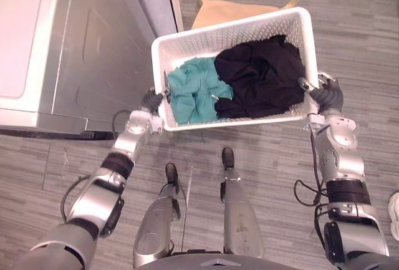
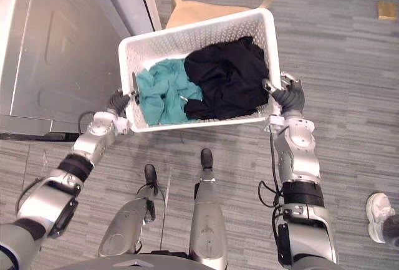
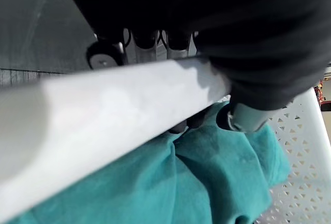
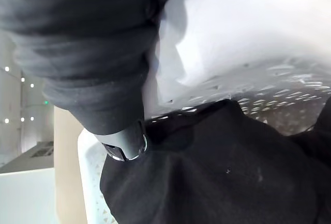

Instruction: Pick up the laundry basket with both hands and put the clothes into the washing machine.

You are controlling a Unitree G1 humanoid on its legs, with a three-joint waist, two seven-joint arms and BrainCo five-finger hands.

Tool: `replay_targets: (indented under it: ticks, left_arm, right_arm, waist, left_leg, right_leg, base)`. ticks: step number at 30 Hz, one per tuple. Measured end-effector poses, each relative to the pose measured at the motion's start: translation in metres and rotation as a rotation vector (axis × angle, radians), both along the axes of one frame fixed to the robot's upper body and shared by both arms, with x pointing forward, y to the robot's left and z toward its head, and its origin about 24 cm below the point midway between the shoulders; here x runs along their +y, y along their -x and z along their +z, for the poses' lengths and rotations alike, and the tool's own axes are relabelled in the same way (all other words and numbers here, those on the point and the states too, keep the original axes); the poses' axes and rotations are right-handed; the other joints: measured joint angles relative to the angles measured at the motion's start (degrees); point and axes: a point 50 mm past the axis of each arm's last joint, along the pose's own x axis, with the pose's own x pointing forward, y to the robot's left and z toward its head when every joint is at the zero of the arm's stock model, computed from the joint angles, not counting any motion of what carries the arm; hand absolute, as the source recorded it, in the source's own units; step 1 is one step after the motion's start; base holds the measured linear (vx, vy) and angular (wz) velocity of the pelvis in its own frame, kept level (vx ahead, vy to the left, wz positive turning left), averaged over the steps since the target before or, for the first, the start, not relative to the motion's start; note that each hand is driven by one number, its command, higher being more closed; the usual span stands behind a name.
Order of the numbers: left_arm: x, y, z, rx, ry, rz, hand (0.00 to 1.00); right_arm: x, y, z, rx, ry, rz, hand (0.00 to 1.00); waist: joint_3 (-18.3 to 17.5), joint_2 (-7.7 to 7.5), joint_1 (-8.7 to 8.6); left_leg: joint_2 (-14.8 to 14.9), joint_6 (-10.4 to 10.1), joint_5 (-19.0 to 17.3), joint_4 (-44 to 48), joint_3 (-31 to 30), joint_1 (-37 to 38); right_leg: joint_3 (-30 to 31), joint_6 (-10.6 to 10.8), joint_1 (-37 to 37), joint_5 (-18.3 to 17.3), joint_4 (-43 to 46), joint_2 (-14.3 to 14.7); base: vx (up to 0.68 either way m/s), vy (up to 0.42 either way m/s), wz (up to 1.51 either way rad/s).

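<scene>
— What's there, counted?
— One white laundry basket [image 1: 237, 24], held up above the floor. It holds two garments: a teal one [image 1: 193, 92] on the left and a black one [image 1: 262, 77] on the right.
— And the hands?
— Two. The left hand [image 1: 151, 100] is clamped on the basket's left rim and the right hand [image 1: 328, 95] on its right rim.
— Around it?
— One washing machine [image 1: 62, 45] on the far left. One wooden chair [image 1: 224, 11] is partly hidden behind the basket's far rim.

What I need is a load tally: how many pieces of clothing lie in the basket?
2: a teal garment on the robot's left side of the white basket, a black garment filling its right side. Others may be hidden underneath.
</scene>
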Motion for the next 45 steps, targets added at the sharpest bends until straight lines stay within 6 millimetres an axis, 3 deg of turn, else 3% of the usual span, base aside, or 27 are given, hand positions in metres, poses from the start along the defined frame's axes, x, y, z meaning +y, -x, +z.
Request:
replay_targets:
  ticks: [3,8,10,18,22,23,24,28,35,41,45]
  left_arm:
    - [0.001,-0.015,0.031,-0.058,-0.025,0.015,1.00]
    - [0.010,-0.033,0.106,-0.215,-0.068,0.065,1.00]
    - [0.010,-0.035,0.119,-0.243,-0.073,0.069,1.00]
    - [0.005,-0.035,0.139,-0.315,-0.122,0.081,1.00]
    - [0.012,-0.034,0.149,-0.348,-0.133,0.104,1.00]
    - [0.013,-0.034,0.152,-0.355,-0.133,0.108,0.00]
    - [0.015,-0.034,0.157,-0.367,-0.129,0.115,0.00]
    - [0.022,-0.033,0.168,-0.396,-0.091,0.149,0.00]
    - [0.029,-0.031,0.179,-0.430,-0.065,0.173,0.00]
    - [0.030,-0.020,0.217,-0.574,0.029,0.174,0.00]
    - [0.027,-0.009,0.237,-0.671,0.062,0.172,0.00]
  right_arm:
    - [0.004,-0.007,0.020,-0.067,-0.028,-0.008,1.00]
    - [0.017,-0.020,0.068,-0.203,-0.047,0.000,1.00]
    - [0.016,-0.025,0.077,-0.214,-0.058,-0.009,1.00]
    - [0.013,-0.042,0.091,-0.197,-0.089,-0.052,1.00]
    - [0.017,-0.048,0.111,-0.226,-0.079,-0.053,1.00]
    - [0.018,-0.049,0.115,-0.233,-0.079,-0.049,1.00]
    - [0.020,-0.049,0.120,-0.243,-0.079,-0.042,0.00]
    - [0.025,-0.056,0.133,-0.260,-0.082,-0.022,0.00]
    - [0.027,-0.058,0.140,-0.266,-0.080,-0.013,0.00]
    - [0.025,-0.057,0.141,-0.272,-0.083,-0.021,0.00]
    - [0.007,-0.046,0.141,-0.300,-0.087,-0.067,0.00]
  waist:
    - [1.10,0.01,0.36]
    - [3.37,-0.29,0.23]
    - [4.02,-0.47,0.09]
    - [4.54,-0.70,-0.08]
    - [4.54,-0.70,0.14]
    - [4.54,-0.70,0.09]
    - [4.54,-0.71,-0.06]
    - [4.63,-0.87,-0.26]
    - [4.83,-1.21,-0.33]
    - [4.95,-1.42,-0.67]
    - [4.95,-1.42,-0.28]
  left_leg:
    - [0.18,-0.29,-0.28,0.39,1.76,-1.37]
    - [1.18,-0.10,-1.47,4.72,7.06,-8.71]
    - [1.70,-0.01,-1.94,6.33,8.60,-10.79]
    - [3.38,0.28,-4.25,12.49,10.65,-16.86]
    - [4.54,1.14,-6.76,16.50,11.81,-19.47]
    - [4.68,1.19,-7.03,17.08,11.84,-19.99]
    - [4.91,1.26,-7.33,17.82,11.84,-20.82]
    - [6.09,1.65,-8.09,20.28,11.87,-23.00]
    - [6.74,1.58,-8.14,20.71,12.16,-23.28]
    - [6.79,1.59,-8.15,21.10,11.81,-23.76]
    - [6.77,1.60,-8.14,21.22,11.54,-23.75]
  right_leg:
    - [0.42,-0.04,-1.54,0.04,0.23,-0.08]
    - [1.92,0.05,-7.70,1.49,0.15,-0.19]
    - [2.27,0.02,-8.98,2.10,-0.47,-0.03]
    - [2.97,0.13,-11.92,3.56,-2.24,0.45]
    - [4.44,0.45,-13.27,4.74,-3.10,1.21]
    - [4.54,0.47,-13.52,4.93,-3.22,1.29]
    - [4.59,0.51,-13.77,5.32,-3.67,1.38]
    - [4.66,0.41,-13.79,7.18,-6.13,2.00]
    - [4.74,0.40,-13.82,7.59,-6.67,2.48]
    - [4.39,0.39,-13.89,7.60,-6.67,2.47]
    - [4.16,0.38,-13.64,7.61,-6.66,2.40]
  base:
    - [0.04,-0.019,-0.02]
    - [0.01,-0.011,-0.04]
    - [0.00,0.000,0.00]
    - [0.00,-0.006,-0.03]
    - [0.00,0.003,-0.15]
    - [-0.02,0.004,-0.13]
    - [-0.03,0.003,-0.05]
    - [-0.03,-0.012,-0.04]
    - [0.02,-0.038,-0.04]
    - [0.04,-0.044,0.02]
    - [0.04,-0.037,0.02]
